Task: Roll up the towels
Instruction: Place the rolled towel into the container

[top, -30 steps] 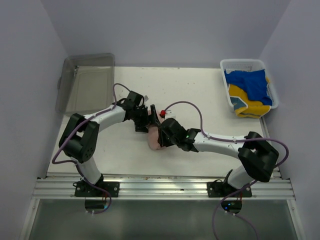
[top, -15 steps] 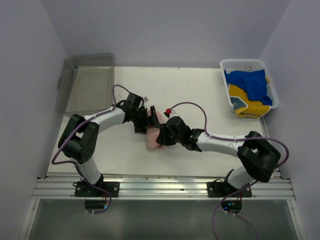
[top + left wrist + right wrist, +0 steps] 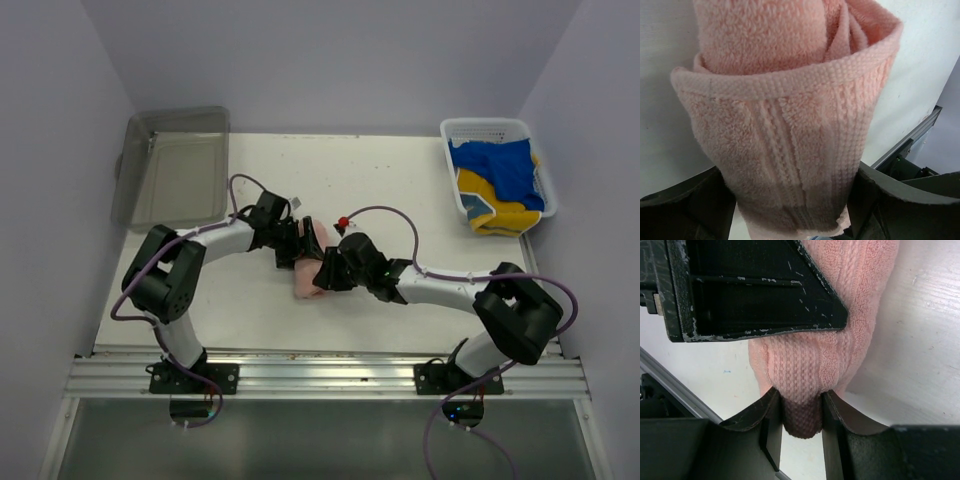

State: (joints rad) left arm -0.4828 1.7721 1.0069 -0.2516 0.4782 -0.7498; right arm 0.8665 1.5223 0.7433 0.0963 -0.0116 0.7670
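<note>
A pink towel (image 3: 305,277), rolled into a thick bundle, lies on the table's middle between both grippers. My left gripper (image 3: 292,248) is closing on the roll's far end; in the left wrist view the pink towel (image 3: 790,125) fills the space between the fingers (image 3: 685,205). My right gripper (image 3: 322,272) is shut on the near side of the roll; the right wrist view shows the pink towel (image 3: 825,360) pinched between both fingers (image 3: 765,425), with the left gripper's black body (image 3: 750,290) just beyond.
A white basket (image 3: 463,131) at the back right holds blue and yellow towels (image 3: 500,180). A clear plastic bin (image 3: 175,165) stands at the back left. The metal rail (image 3: 320,375) runs along the table's near edge.
Both grippers have stayed almost in place at the pink roll; the right arm's wrist has moved a little toward the far side. The roll looks tighter.
</note>
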